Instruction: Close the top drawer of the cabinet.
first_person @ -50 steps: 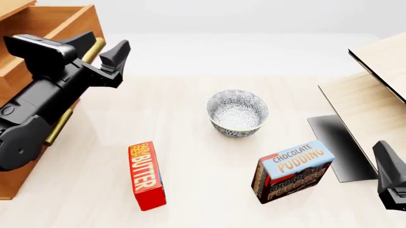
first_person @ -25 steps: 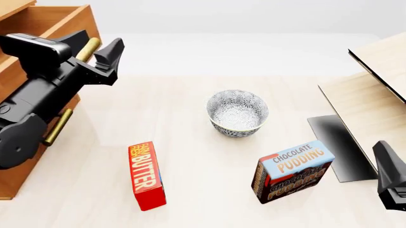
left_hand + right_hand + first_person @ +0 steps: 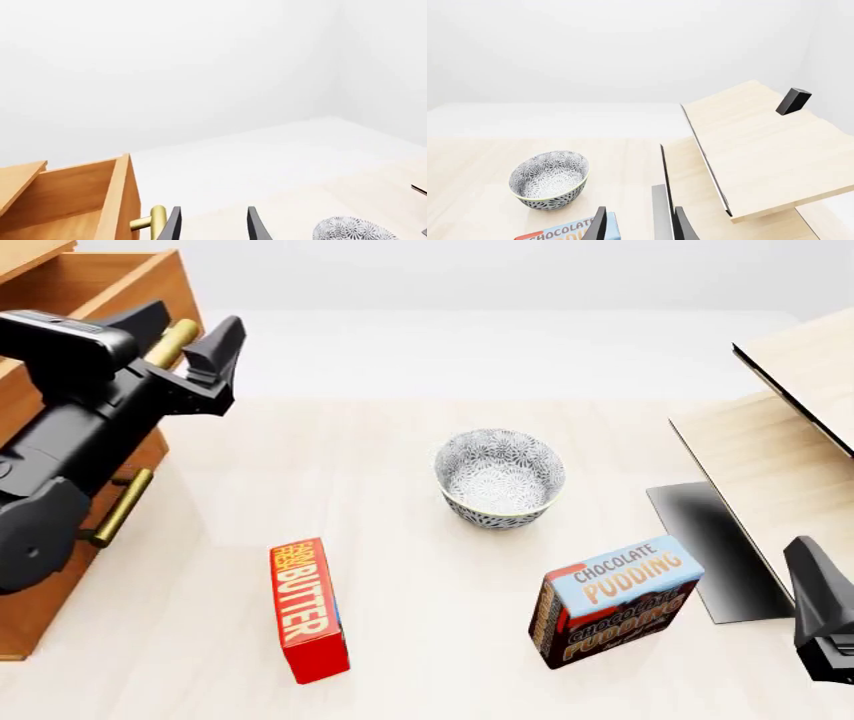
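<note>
Left hand (image 3: 180, 340) spread open astride the top drawer's (image 3: 94, 290) brass handle (image 3: 171, 344), not clamped, right hand (image 3: 636, 225) open, idle near pudding box (image 3: 617, 600), bowl (image 3: 498, 478) mid-bench.

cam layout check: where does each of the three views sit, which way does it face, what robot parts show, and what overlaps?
Front view: fixed above and behind the arms, facing forward and down at the table; left pincer by the top drawer; a bit of the right arm.
Left wrist view: behind that pincer, facing the drawer's brass handle; both fingertips show.
Right wrist view: behind the right pincer, facing the patterned bowl.
Shared: the bowl is in all three.
</note>
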